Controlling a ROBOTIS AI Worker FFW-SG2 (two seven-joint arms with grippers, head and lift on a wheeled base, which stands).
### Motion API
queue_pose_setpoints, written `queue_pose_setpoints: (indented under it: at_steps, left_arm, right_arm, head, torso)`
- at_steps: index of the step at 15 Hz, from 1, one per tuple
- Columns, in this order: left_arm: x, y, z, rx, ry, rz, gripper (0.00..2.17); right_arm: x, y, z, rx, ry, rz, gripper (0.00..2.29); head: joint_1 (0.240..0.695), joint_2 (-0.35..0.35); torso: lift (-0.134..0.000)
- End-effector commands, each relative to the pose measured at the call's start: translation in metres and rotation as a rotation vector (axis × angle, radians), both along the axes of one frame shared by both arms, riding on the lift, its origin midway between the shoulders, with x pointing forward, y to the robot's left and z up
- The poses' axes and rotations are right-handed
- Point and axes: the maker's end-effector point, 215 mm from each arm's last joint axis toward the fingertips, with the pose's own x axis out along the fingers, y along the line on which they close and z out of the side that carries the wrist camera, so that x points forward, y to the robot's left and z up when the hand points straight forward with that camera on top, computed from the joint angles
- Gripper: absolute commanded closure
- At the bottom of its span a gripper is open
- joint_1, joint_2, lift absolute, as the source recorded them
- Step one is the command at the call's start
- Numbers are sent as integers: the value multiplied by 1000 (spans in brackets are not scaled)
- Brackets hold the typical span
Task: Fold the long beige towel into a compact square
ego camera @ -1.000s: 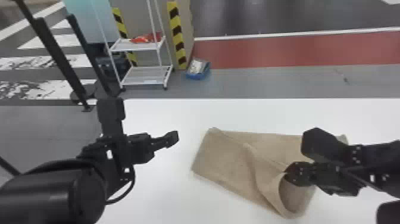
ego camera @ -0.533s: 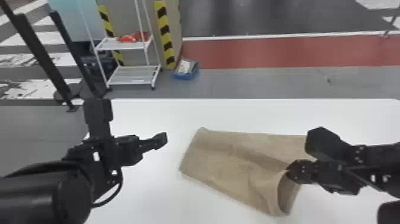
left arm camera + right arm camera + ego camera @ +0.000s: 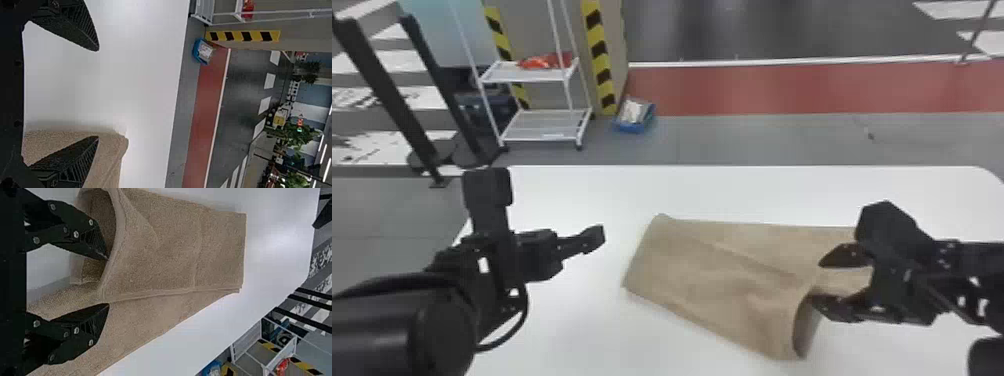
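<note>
Had the towel [image 3: 722, 280] part folded on the tabletop [image 3: 592, 325]. Held the right pincer [image 3: 107, 282] open at the curled edge [image 3: 120, 223], maybe to let go neatly. Had the left pincer [image 3: 98, 93] open near the other end, likely to leave room. Couldn't see deep inside the curled edge, or behind the right pincer.

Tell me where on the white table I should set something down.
Bare patches: the strip between the towel and the far edge of the table, and the near area between the left arm and the towel. Crowded: the towel's right part, where the open right tool sits at the curled fold.
</note>
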Motion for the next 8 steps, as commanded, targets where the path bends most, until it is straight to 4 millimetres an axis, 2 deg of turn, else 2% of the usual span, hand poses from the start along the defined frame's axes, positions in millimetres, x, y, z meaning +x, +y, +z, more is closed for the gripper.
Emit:
queue_pose_setpoints:
  at_steps: [1,4,6,8]
  left_arm:
    - [0,-3,-2,-9,3,-1,87]
    - [0,-8,-4,-12,8,-10,87]
    - [0,-7,-4,-10,8,-9,87]
    - [-1,-6,-4,-8,8,-7,87]
  right_arm:
    - [-5,-10,7,45,7,-39,46]
    - [-12,-6,2,144,63,-97,66]
    - [-13,11,4,225,82,-107,66]
    - [-14,19,4,241,90,-100,66]
  head:
    - [695,91]
    - [695,79]
    - [695,77]
    - [695,88]
  torso:
    - [-124]
    - [-124]
    - [-124]
    - [-124]
